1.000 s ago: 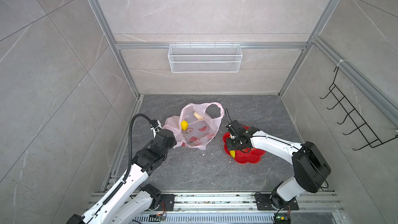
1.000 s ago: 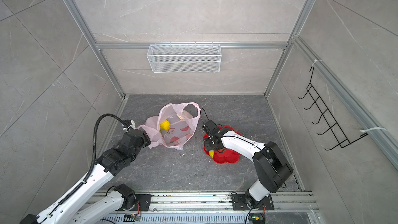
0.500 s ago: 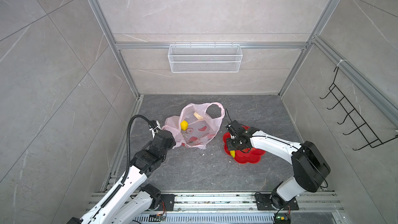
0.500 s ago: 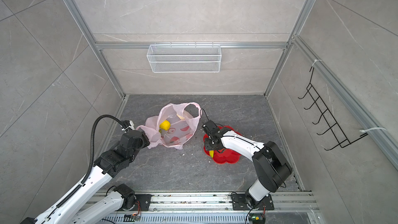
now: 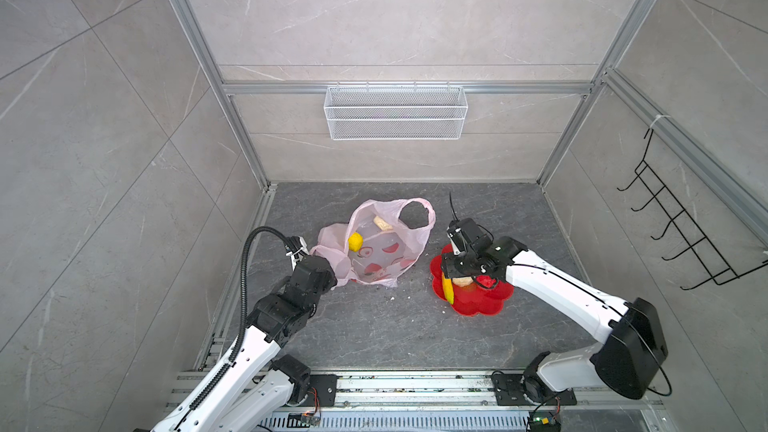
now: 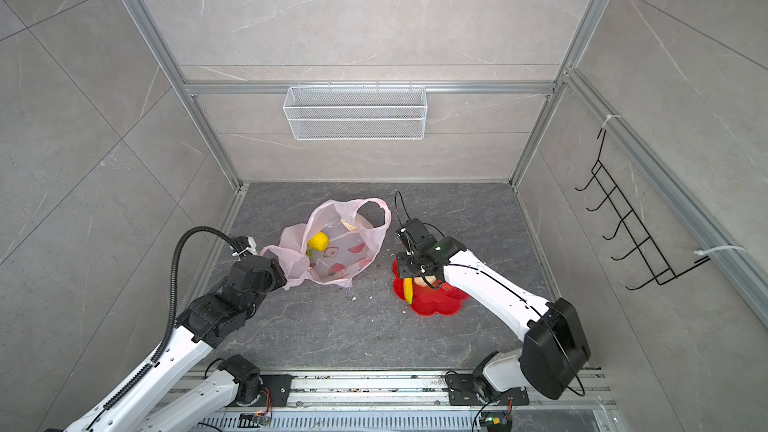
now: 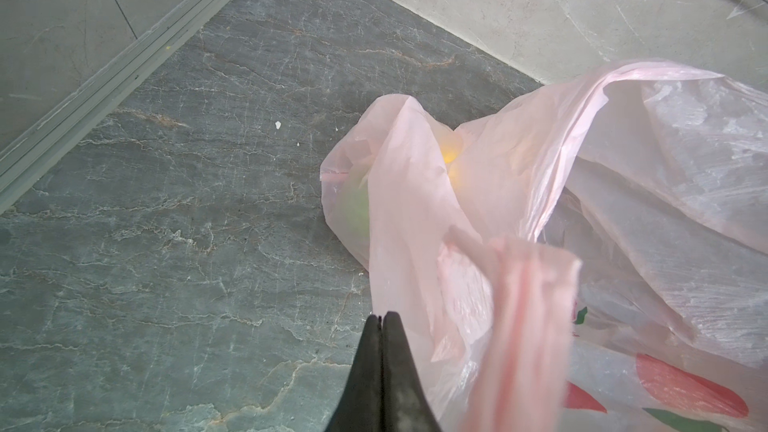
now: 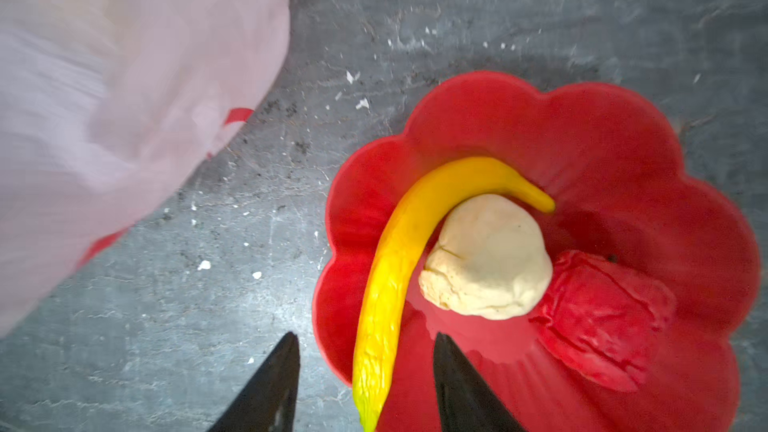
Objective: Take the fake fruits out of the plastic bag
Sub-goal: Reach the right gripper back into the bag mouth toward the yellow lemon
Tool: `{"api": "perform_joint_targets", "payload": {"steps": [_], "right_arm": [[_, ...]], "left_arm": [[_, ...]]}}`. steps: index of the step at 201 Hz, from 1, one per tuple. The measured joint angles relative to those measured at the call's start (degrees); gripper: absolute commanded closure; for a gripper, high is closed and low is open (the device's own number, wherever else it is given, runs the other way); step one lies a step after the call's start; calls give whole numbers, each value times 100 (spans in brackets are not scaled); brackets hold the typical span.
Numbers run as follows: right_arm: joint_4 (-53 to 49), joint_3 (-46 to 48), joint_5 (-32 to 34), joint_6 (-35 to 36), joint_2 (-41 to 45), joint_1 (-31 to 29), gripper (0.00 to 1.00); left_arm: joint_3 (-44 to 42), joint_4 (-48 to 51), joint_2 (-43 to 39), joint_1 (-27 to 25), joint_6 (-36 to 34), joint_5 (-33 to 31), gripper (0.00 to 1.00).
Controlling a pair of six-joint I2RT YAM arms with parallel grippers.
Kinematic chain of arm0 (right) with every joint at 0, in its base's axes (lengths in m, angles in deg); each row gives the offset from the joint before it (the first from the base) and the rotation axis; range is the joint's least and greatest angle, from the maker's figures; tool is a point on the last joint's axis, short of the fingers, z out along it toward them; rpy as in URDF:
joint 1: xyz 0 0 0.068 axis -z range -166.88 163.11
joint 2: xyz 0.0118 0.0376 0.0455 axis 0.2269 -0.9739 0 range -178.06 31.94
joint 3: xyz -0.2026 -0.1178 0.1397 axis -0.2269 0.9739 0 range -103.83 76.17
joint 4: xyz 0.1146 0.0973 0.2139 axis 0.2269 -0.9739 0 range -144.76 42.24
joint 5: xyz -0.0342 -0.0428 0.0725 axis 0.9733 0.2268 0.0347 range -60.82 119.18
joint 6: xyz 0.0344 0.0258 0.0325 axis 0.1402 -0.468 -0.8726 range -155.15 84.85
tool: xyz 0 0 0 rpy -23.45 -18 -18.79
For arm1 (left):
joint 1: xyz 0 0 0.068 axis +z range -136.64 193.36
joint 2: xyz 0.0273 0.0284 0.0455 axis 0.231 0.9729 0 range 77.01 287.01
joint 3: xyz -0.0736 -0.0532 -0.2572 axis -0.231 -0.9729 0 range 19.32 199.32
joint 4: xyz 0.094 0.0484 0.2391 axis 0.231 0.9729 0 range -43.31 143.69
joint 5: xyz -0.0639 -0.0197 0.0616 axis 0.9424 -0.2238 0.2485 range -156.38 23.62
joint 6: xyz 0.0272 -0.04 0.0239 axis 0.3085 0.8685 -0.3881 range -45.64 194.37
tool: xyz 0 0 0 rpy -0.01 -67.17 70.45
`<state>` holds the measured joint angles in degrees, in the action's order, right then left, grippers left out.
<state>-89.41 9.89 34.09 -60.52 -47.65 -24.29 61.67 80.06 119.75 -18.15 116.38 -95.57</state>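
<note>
Banana lies within parted right tool (wrist view).

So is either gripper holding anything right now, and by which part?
The left gripper is shut on the plastic bag, pinching a fold near one handle. The right gripper is open over the banana, holding nothing.

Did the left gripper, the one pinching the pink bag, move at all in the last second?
Yes, slightly: the left gripper, shut on the plastic bag, has drawn back toward the front rail, away from the wire basket.
</note>
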Motion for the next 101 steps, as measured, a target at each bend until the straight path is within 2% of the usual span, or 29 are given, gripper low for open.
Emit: {"api": "perform_joint_targets", "payload": {"steps": [32, 67, 101], "right_arm": [[-90, -610, 9, 83, 243, -673, 47], [142, -1482, 11, 98, -264, -1784, 47], [592, -1773, -146, 55, -968, -2015, 47]], "left_arm": [[-114, 234, -286, 0, 46, 144, 100], [-409, 474, -540, 0, 214, 457, 100], [-629, 752, -846, 0, 385, 597, 100]]}}
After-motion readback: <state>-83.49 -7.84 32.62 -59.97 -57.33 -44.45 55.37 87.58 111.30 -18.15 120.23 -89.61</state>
